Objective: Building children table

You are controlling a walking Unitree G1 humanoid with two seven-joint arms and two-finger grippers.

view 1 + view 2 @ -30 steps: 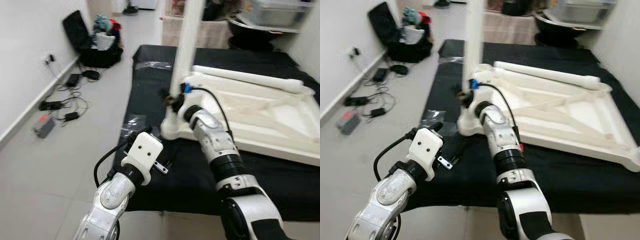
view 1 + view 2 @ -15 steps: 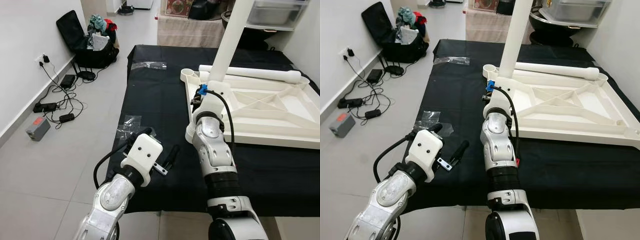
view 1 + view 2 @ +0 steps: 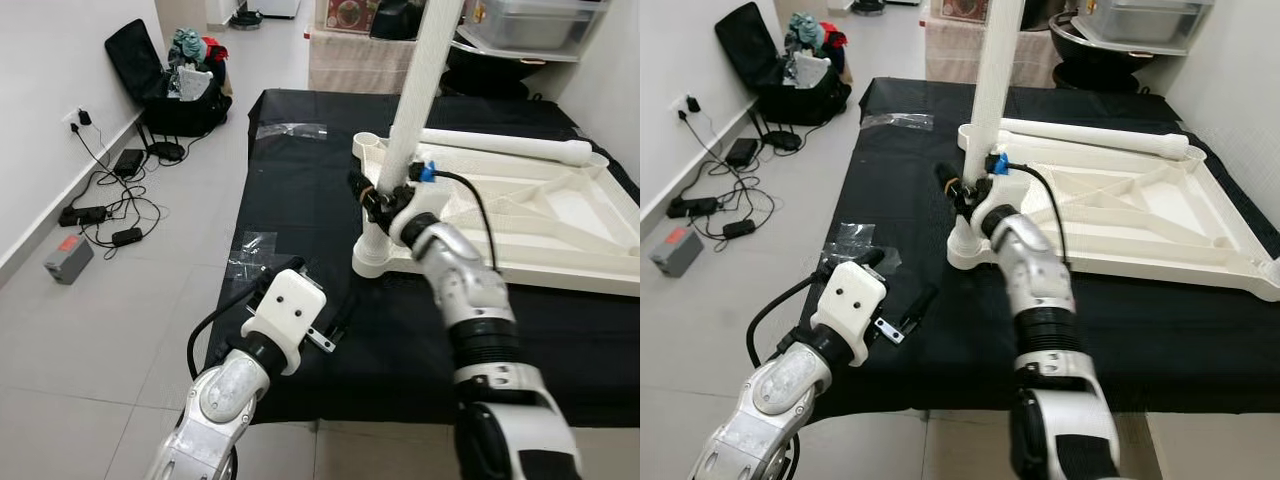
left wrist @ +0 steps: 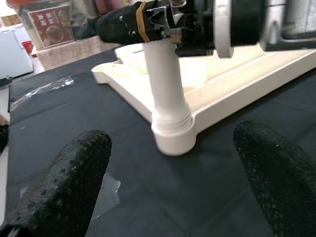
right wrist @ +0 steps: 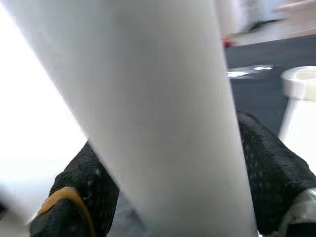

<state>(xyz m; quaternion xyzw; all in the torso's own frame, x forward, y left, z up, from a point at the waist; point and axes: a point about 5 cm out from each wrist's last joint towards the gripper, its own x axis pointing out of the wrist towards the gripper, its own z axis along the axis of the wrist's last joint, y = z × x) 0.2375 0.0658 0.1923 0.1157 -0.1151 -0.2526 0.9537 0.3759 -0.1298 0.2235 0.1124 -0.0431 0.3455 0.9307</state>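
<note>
The white children's table (image 3: 520, 215) lies upside down on a black mat (image 3: 300, 190). One white leg (image 3: 410, 100) stands upright in the near corner socket (image 3: 372, 258), leaning slightly right. My right gripper (image 3: 370, 193) is shut on this leg low down; its black fingers (image 5: 269, 173) wrap the tube (image 5: 163, 118). My left gripper (image 4: 168, 187) hovers open above the mat, short of the socket (image 4: 173, 138), holding nothing. A second leg (image 3: 500, 150) lies across the table's far side beside an empty socket (image 3: 368, 145).
Clear plastic bags (image 3: 250, 248) lie on the mat near my left gripper and farther back (image 3: 290, 130). On the floor at left are a black bag (image 3: 165, 80), cables (image 3: 110, 200) and a grey box (image 3: 60, 258). Shelves with bins (image 3: 520, 30) stand behind.
The camera has shifted. My right forearm has swung from below the leg to its right side, still gripping it, and the leg stands more upright. The left gripper stays open.
</note>
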